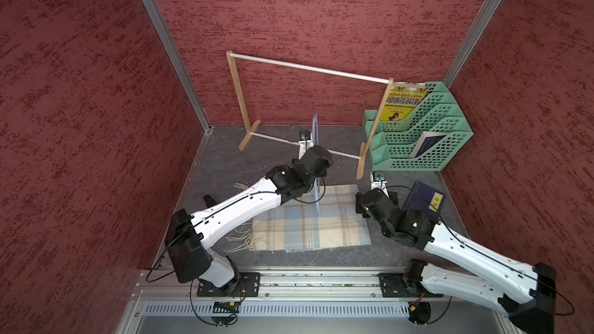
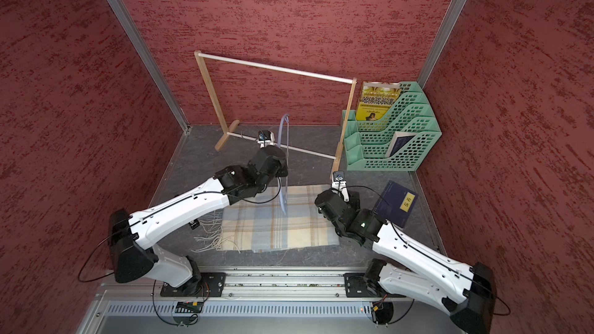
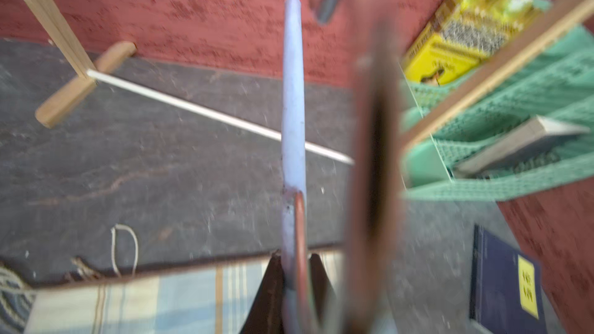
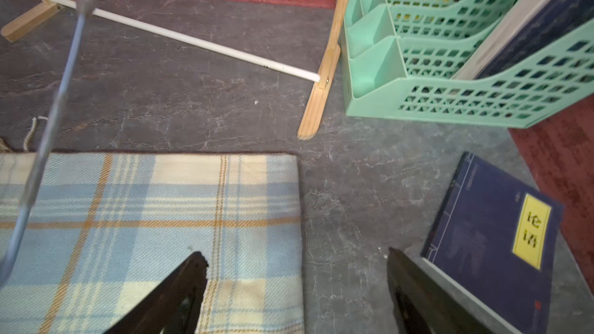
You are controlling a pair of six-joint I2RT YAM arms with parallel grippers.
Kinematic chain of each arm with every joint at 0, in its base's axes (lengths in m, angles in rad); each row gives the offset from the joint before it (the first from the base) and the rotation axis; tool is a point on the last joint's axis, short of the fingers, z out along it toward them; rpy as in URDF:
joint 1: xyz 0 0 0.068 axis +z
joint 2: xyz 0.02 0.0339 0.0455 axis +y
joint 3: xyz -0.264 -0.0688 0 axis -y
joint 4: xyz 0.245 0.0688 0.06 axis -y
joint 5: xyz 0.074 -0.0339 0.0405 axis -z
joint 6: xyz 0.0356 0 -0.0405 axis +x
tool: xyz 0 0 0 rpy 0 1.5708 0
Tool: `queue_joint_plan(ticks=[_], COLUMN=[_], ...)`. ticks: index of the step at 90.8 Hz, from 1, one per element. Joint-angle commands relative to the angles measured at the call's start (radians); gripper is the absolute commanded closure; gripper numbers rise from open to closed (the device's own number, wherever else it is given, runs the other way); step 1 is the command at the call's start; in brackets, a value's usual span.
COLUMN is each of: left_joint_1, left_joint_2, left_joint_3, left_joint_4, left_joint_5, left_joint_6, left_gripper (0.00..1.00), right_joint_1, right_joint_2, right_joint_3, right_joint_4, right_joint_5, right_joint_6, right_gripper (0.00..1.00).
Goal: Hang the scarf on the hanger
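- Scarf: folded flat on the table, fringe toward the left arm.
- Right gripper: jaws spread wide and straddling the scarf's edge, one finger over the cloth, the other over bare table beside the book. Contact with the cloth cannot be told.
- Hanger: pinched in the left gripper, held upright and edge-on above the scarf's far edge.
- Obscured: the left fingers are under the wrist in both top views. The hanger's hook cannot be made out, and its lower end is cut off. The left wrist view is blurred, with an unidentifiable brown streak.
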Motion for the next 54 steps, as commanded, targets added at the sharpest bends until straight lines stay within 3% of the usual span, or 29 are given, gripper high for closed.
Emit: queue_joint_plan(ticks=[1,17,28,40,54], left_joint_1=[-0.068,-0.178,-0.212,-0.213,-0.213], left_joint_2=[-0.034,-0.039,-0.052,-0.051,-0.015], left_joint_3=[-0.047,-0.086,-0.190,-0.299,-0.298], left_joint_4=[-0.130,-0.370,-0.338,-0.144,-0.013], left_joint_5=[-0.055,-0.114,-0.163,-0.172,-0.163], left_joint_6=[-0.197,-0.495,-0.636,-0.637,-0.500], left_gripper=[1.00,1.00,1.00,1.00,1.00], right_joint_1=[-0.043,-0.117,-0.169,-0.207,-0.226], right_joint_2=[0.015,-0.028,-0.066,-0.078,-0.051], right_joint_3=[-0.012,-0.083,-0.154,-0.203,-0.229], right_joint_4=[-0.101,-0.070,-0.035,0.011,0.057], right_joint_5=[-0.095,-0.278,-0.361,-0.398,-0.404], right_joint_6=[0.129,0.155,0.159,0.153,0.141], right_gripper=[0.10,0.10,0.10,0.13,0.14])
